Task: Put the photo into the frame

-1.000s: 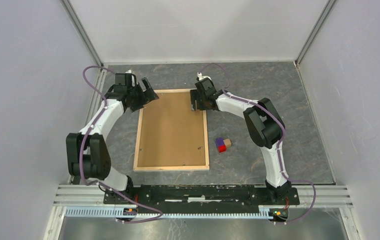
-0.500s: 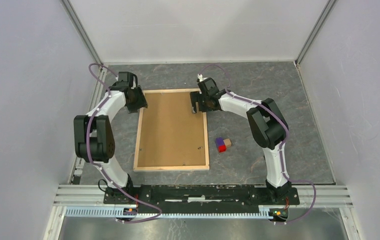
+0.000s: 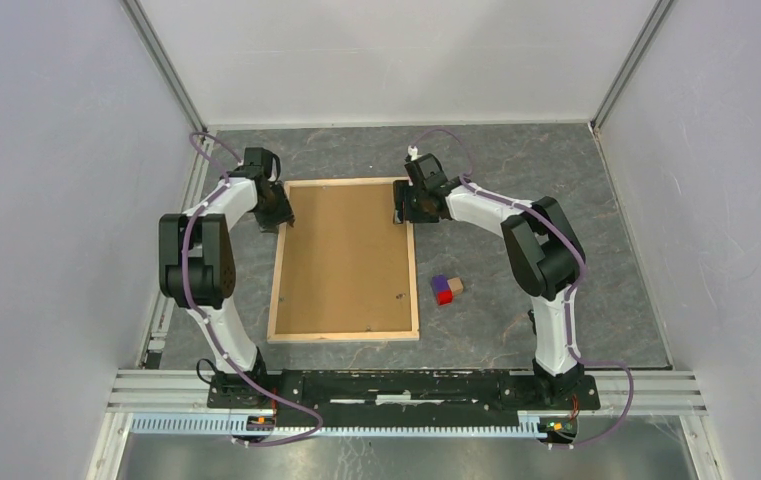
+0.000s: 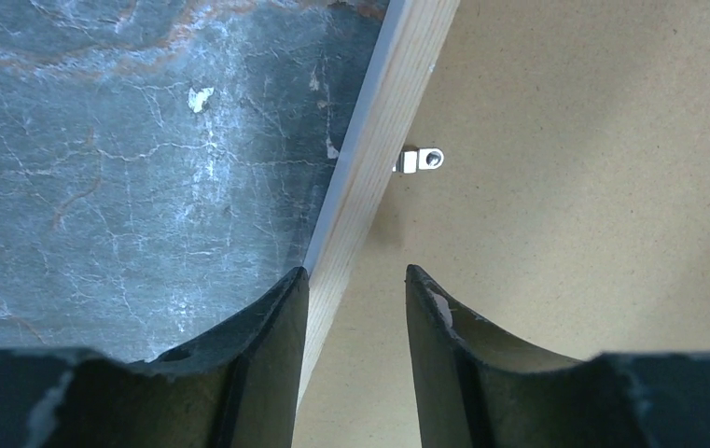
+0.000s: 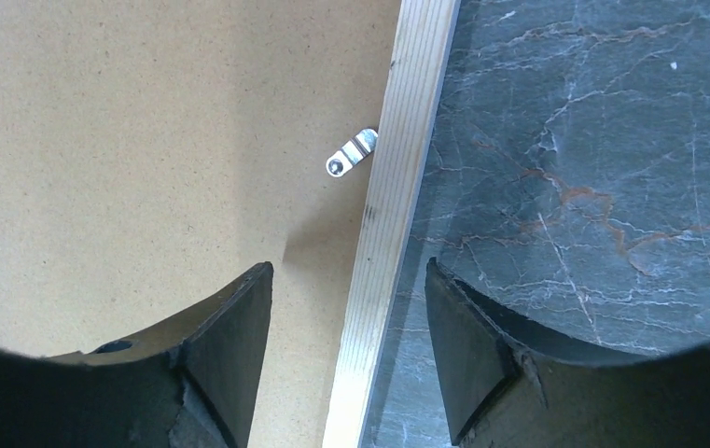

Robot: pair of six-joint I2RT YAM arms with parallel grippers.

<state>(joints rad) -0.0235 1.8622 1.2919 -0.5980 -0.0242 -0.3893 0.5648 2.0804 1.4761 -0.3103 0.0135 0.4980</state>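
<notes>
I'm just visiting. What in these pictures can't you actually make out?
- The photo: in no view. The backing board fills the frame and hides whatever lies beneath.
- The frame's front: turned face down in every view.
- The left gripper and right gripper: contact with the frame is unclear in the wrist views and too small to see from the top.

The left gripper (image 3: 281, 213) has swung in from just outside the frame's (image 3: 344, 336) far left corner; its jaws, spread wide a second ago, now sit closer together and straddle the frame's left slat (image 4: 381, 131); the left arm's elbow has travelled farther along that side; the right gripper (image 3: 403, 212) has moved only slightly and straddles the frame's right slat (image 5: 409, 140).
</notes>
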